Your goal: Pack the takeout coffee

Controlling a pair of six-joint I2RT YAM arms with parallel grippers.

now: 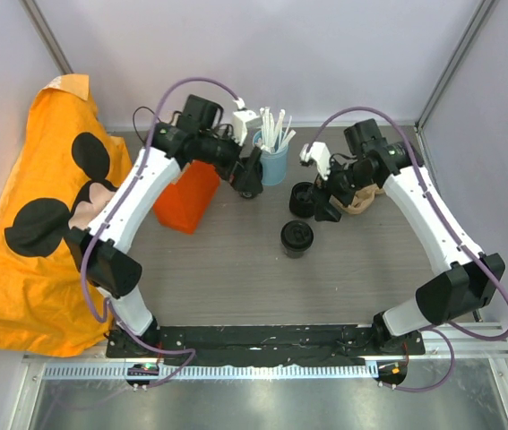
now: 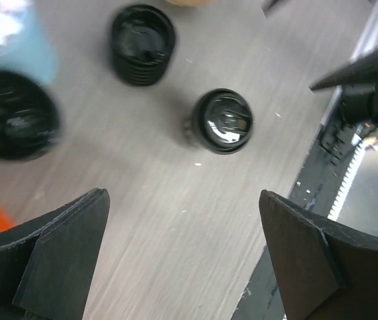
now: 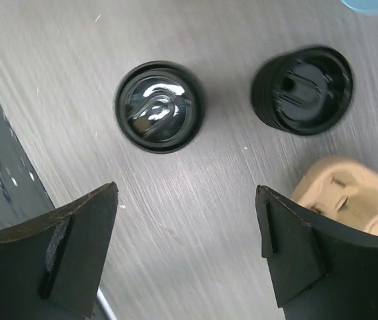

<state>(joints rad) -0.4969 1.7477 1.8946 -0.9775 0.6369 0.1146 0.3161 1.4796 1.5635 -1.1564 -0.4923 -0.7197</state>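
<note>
**Lining up on the lidded cup: right arm is the closer one**

My right gripper (image 3: 185,193) has its jaws spread wide with nothing between them, so it is released and holds nothing. The lidded cup (image 3: 160,107) stands on the table just ahead of its fingertips, offset toward the left finger. It is not centred in the gap. The cup is upright with its lid facing the wrist camera, so its long axis runs vertical and roughly along my approach.

The ribbed black cup (image 3: 302,90) sits ahead on the right-finger side, apart from the lidded one. The tan carrier (image 3: 349,197) lies just beside my right finger, partly under it.

My left gripper (image 2: 182,197) is also splayed and empty. From there the same cup is well ahead, with bare table between.

My call is that the right arm takes it. It needs to shift toward the left finger to centre the cup, then drop over it. The risk is clipping the ribbed cup or the carrier on the way.
</note>
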